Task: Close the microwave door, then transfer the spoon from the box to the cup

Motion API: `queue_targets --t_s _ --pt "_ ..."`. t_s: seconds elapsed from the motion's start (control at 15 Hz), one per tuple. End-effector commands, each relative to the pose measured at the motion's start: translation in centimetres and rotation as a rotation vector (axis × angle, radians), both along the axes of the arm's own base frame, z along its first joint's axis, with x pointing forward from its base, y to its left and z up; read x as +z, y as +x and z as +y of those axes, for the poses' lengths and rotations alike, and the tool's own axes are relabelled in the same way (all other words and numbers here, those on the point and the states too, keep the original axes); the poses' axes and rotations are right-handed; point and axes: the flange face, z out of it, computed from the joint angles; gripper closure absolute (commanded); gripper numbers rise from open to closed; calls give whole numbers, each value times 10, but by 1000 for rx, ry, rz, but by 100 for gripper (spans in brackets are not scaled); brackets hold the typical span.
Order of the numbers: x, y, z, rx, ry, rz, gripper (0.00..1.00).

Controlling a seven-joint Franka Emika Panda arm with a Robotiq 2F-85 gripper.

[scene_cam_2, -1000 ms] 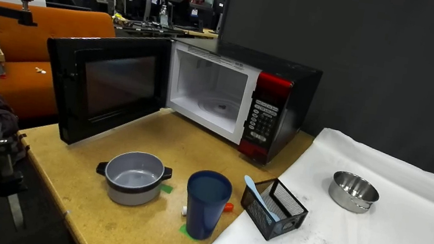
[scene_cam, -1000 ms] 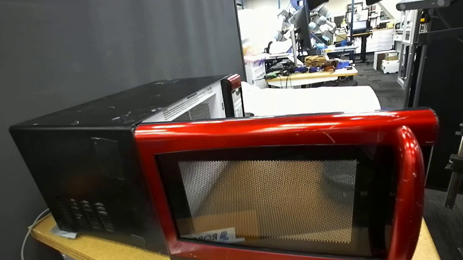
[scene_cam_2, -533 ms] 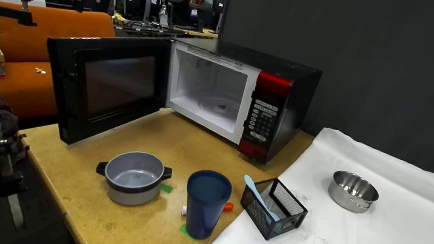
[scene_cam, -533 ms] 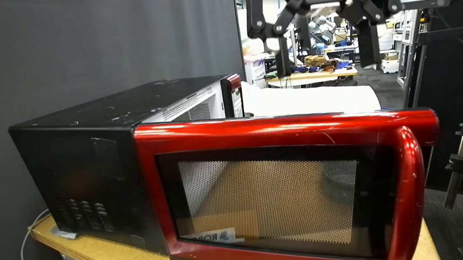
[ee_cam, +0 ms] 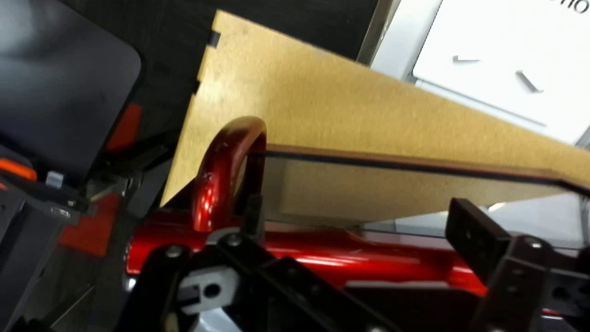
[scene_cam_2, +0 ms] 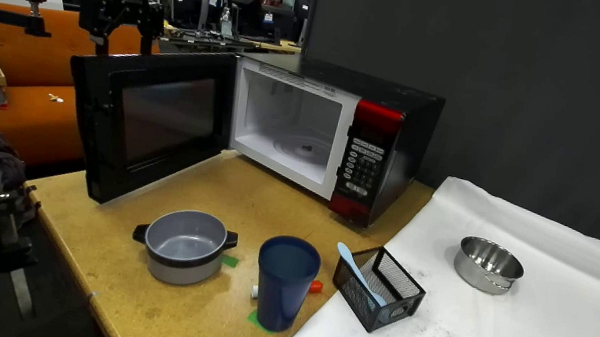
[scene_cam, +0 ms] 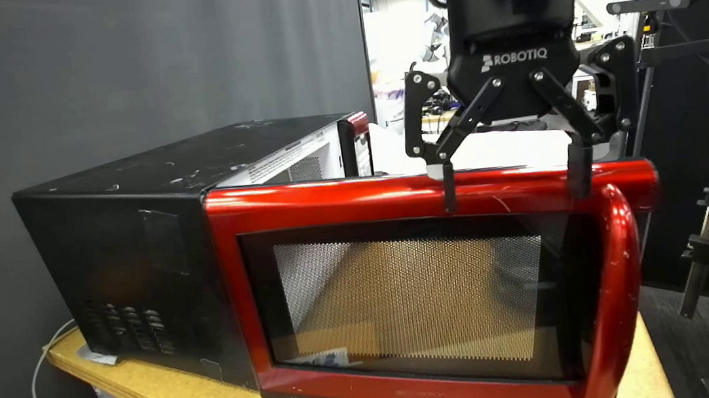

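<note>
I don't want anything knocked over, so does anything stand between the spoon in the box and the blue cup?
Yes: the wall of the box stands between the spoon and the cup, though the spoon's raised end sticks out past the rim. A low red-orange piece peeks from behind the cup, toward the box.

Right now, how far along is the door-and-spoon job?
Done: neither step looks finished. In hand: closing the microwave door; it stands open, but has swung slightly inward since a second ago, with the open gripper at its red outer face. Left: finish shutting it, then transfer the spoon, which leans in the box, to the cup.
</note>
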Motion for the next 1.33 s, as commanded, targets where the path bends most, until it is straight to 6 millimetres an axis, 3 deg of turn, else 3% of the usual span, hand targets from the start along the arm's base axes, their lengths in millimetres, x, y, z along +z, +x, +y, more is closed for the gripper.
queue_targets --t_s 0.0,0.4,0.67,1.0,1.27 --pt "1 10 -24 -1 -192 -80 0" --pt "2 67 -81 42 -491 -203 0" --pt "12 102 -94 90 -527 -252 0" --pt "25 120 -96 81 -298 -188 0" --pt "30 117 -121 -20 -84 -85 0"
